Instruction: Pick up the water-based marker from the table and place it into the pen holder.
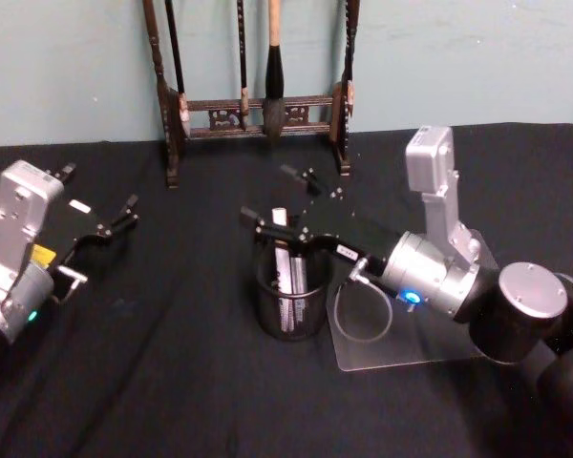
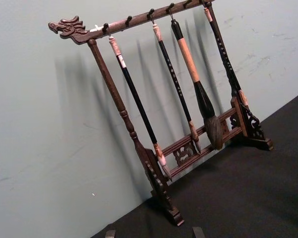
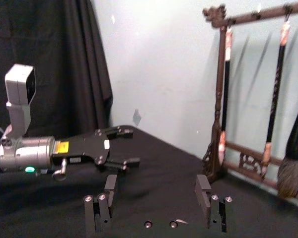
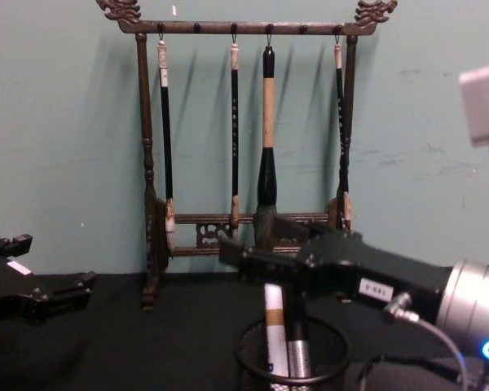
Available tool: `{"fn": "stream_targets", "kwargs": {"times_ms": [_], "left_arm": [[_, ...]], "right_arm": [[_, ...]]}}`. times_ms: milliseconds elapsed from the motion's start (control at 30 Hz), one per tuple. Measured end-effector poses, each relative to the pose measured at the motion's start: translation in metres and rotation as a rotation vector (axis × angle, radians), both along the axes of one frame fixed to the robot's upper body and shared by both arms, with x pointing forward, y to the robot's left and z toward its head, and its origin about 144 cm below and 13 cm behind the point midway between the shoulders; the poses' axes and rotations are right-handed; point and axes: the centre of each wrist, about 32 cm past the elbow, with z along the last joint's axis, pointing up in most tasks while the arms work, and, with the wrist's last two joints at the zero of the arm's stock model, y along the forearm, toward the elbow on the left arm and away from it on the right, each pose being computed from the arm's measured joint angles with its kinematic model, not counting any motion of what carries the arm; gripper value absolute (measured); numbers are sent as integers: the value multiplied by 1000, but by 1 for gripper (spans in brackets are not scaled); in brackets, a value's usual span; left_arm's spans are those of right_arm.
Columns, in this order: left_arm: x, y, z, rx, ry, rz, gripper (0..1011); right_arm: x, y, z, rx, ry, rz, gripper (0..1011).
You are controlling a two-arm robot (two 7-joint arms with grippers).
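The pen holder (image 1: 289, 307), a round black mesh cup, stands mid-table in the head view and low in the chest view (image 4: 292, 358). A white water-based marker (image 1: 285, 262) stands upright inside it beside a silver-grey pen; the marker's white body (image 4: 275, 324) rises above the rim. My right gripper (image 1: 267, 196) hovers just above the cup, open, with nothing between its fingers (image 3: 111, 184). Its jaws stand wide apart in the right wrist view (image 3: 156, 184). My left gripper (image 1: 115, 224) rests open and empty at the table's left (image 4: 53, 297).
A tall dark wooden rack (image 1: 253, 105) hung with calligraphy brushes stands at the back against the wall (image 2: 159, 148). A clear acrylic plate (image 1: 411, 348) lies under my right arm. Black cloth covers the table.
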Motion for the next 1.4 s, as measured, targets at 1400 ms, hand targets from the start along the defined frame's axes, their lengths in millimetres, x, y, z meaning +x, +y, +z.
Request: {"fn": "stream_targets", "kwargs": {"times_ms": [1400], "left_arm": [[0, 0, 0, 0, 0, 0, 1001]], "right_arm": [[-28, -72, -25, -201, 70, -467, 1003]]}}
